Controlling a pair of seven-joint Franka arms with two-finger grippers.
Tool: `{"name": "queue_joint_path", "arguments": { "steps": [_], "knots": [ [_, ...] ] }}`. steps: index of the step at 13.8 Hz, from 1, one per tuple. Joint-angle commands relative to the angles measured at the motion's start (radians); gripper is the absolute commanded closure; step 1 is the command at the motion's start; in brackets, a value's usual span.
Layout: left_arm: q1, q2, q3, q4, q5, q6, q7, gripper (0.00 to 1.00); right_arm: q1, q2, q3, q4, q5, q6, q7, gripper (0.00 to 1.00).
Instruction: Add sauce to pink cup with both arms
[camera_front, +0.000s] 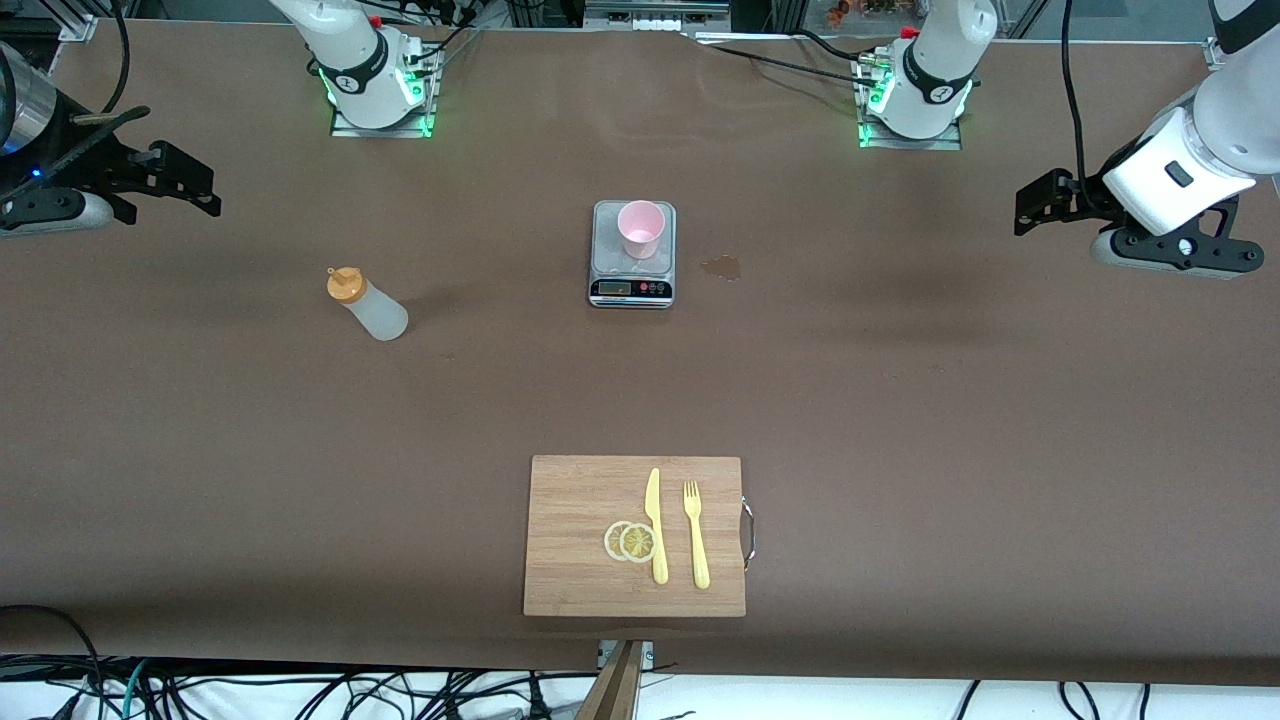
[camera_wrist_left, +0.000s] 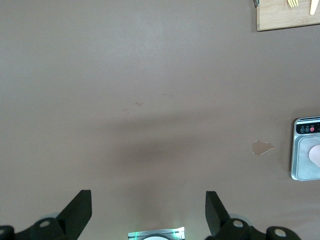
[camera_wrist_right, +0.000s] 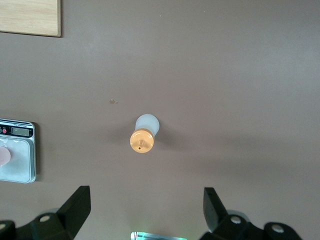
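The pink cup stands upright on the platform of a grey kitchen scale, above the middle of the front view; the scale's display edge faces the camera. A small wet stain marks the brown table just beside the scale, toward the left arm's end. The sauce bottle stands on the table in the left-centre of that frame, toward the right arm's end and apart from the scale, its orange nozzle cap on top and nothing touching it. In the right wrist view the bottle is seen from above, cap toward the lens.

Both arms wait, raised at the outer ends of the table. The right gripper hangs at the upper left edge of the front frame over bare table, its forearm reaching in from the frame edge; its fingers are spread wide and hold nothing. The left gripper hangs at the upper right edge, wrist angled inward, its fingers likewise spread apart and empty.

Low in the middle of the front frame lies a wooden cutting board carrying a yellow knife, a yellow fork and two overlapping lemon slices.
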Motion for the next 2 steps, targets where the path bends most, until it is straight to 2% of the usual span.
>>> {"name": "queue_joint_path", "arguments": {
  "steps": [1,2],
  "knots": [
    [-0.004,0.018,-0.002,0.036,0.015,-0.024,-0.012,0.0,0.003,-0.02,0.001,0.001,-0.019,-0.005,0.007,0.0],
    [-0.004,0.018,0.0,0.036,0.015,-0.024,-0.012,0.0,0.003,-0.02,0.001,0.001,-0.019,-0.005,0.007,0.0]
  ]
}}
